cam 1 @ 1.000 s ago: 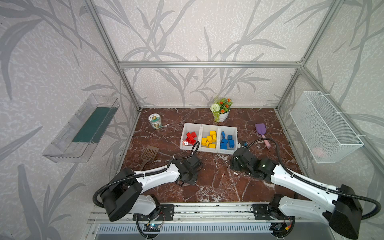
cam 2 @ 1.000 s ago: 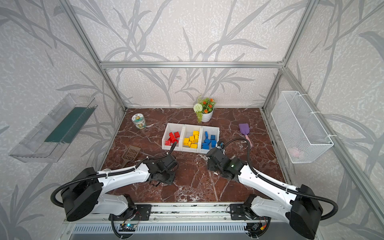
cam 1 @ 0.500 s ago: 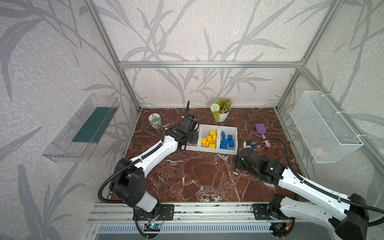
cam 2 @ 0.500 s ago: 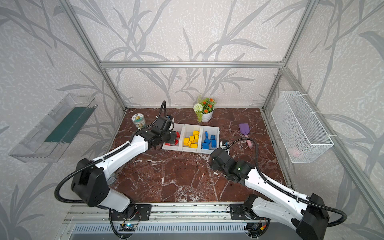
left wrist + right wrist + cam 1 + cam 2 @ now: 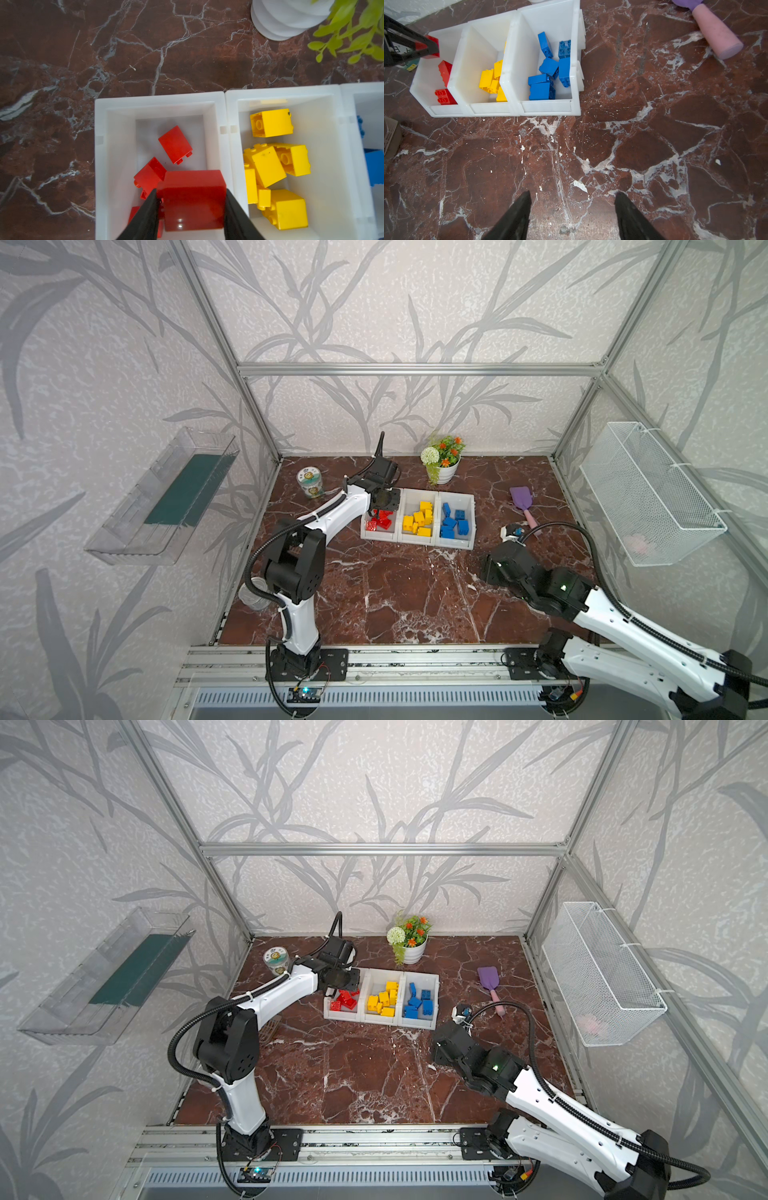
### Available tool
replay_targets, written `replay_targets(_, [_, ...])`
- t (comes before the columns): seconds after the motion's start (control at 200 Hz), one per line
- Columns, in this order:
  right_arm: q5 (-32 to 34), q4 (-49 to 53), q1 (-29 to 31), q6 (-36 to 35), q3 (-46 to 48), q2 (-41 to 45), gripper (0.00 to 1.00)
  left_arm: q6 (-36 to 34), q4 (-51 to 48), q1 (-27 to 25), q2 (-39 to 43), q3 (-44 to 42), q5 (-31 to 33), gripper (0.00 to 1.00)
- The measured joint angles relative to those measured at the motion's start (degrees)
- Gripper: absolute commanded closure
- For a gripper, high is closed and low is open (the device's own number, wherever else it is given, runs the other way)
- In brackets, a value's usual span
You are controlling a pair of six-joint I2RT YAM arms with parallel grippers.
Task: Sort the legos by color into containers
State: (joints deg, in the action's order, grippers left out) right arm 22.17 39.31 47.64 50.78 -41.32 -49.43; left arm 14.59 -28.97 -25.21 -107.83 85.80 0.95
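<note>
In both top views your left gripper [image 5: 380, 511] reaches over the leftmost of three joined white plastic open-top bins [image 5: 417, 538], which stand in a row on the brown marble tabletop [image 5: 395, 597]. That bin holds the red bricks [image 5: 382, 523], the middle one the yellow bricks [image 5: 419, 520], the rightmost the blue bricks [image 5: 455, 522]. Your right gripper [image 5: 486, 569] hangs low over bare marble, near the bins' front right corner but apart from them; here you cannot tell how its jaws stand.

In the left wrist view the two black fingers [image 5: 145, 216] are at opposite sides of a red plastic studded brick [image 5: 193, 199], and the jaws are opening to let it go. It hangs over the red bin, above the loose red bricks and just beside the wall shared with the yellow bin. A white flower pot [image 5: 284, 18] stands beyond the bins' back wall.

In the right wrist view your right gripper's fingers [image 5: 517, 216] stand wide apart with only marble between them: open, holding nothing. Ahead you see the bins' low fronts, one colour in each. A purple scoop with a pink handle [image 5: 716, 39] lies on the marble, apart from the blue bin's outer side.
</note>
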Motion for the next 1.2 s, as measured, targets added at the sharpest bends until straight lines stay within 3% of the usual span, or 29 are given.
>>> replay_targets(0.095, [0.26,0.57,0.00,0.20,0.00,0.07,0.35,0.24,0.22,0.22,-0.11,0.33,-0.20,0.35])
replay_targets(0.455, [1.75,2.69,0.00,0.37,0.00,1.88,0.35,2.27,3.45,2.47,2.93,-4.39,-0.37,0.30])
replay_targets(0.62, [5.20,4.85,0.00,-2.89,-0.94,2.34,0.31,2.60,14.53,3.98,18.84,-21.57,3.15,0.24])
replay_targets(0.755, [11.72,3.78,-0.74,-12.33,-3.28,5.01,0.25,0.44,25.38,5.27,35.04,-35.06,10.12,0.12])
replay_targets(0.84, [15.50,-3.48,-3.34,-23.23,-2.05,7.98,0.18,-2.40,31.52,5.99,43.56,-41.64,15.96,0.05])
replay_targets(0.915, [16.37,-14.95,-6.91,-33.18,2.75,10.47,0.00,-4.83,35.82,6.45,49.42,-47.06,21.73,0.01])
replay_targets(1.025, [14.16,-32.26,-14.91,-44.87,13.79,10.45,0.01,-8.44,43.91,7.08,54.84,-56.76,30.88,0.01])
replay_targets(1.115, [10.62,-40.17,-23.82,-48.39,19.63,4.74,0.01,-10.19,50.75,8.24,54.49,-65.37,36.74,0.01])
replay_targets(1.2, [7.54,-45.66,-30.80,-49.66,22.01,-1.88,0.01,-11.04,53.46,10.10,49.18,-68.98,38.66,0.01])
